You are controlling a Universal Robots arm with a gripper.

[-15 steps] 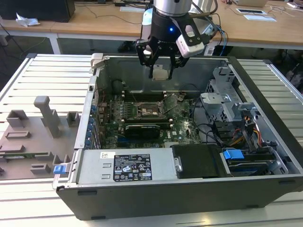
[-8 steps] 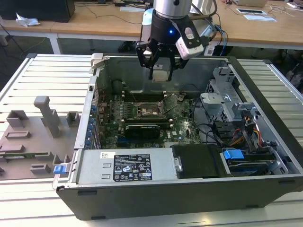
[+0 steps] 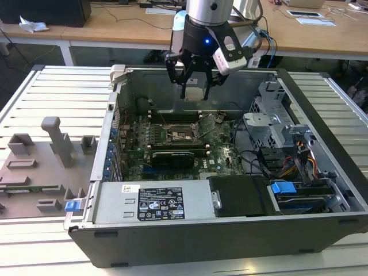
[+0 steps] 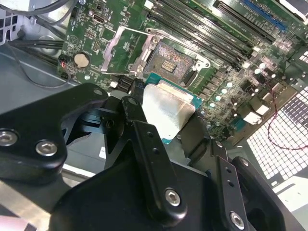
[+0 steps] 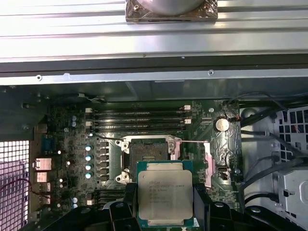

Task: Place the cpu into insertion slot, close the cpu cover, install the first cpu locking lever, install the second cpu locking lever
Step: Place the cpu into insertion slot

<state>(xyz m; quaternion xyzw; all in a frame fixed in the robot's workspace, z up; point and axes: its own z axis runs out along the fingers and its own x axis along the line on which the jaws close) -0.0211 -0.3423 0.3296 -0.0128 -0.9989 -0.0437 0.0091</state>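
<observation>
Aloft, the tool (image 3: pixel 195 91) clamps the cpu (image 5: pixel 165 197) (flat) — insertion slot (image 5: pixel 148 152) below.

The cpu (image 5: pixel 165 195) in my black gripper (image 4: pixel 166 118) is shining dull silver-grey on top, with a blue-green edge. The insertion slot (image 5: pixel 148 151) is showing a brownish middle in a black frame. The cpu cover (image 4: pixel 120 48) is gleaming silver, and the motherboard (image 5: pixel 65 139) is looking green.

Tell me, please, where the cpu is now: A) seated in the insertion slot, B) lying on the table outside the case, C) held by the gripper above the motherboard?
C: the gripper grips the cpu above the motherboard, and the insertion slot lies bare.
</observation>
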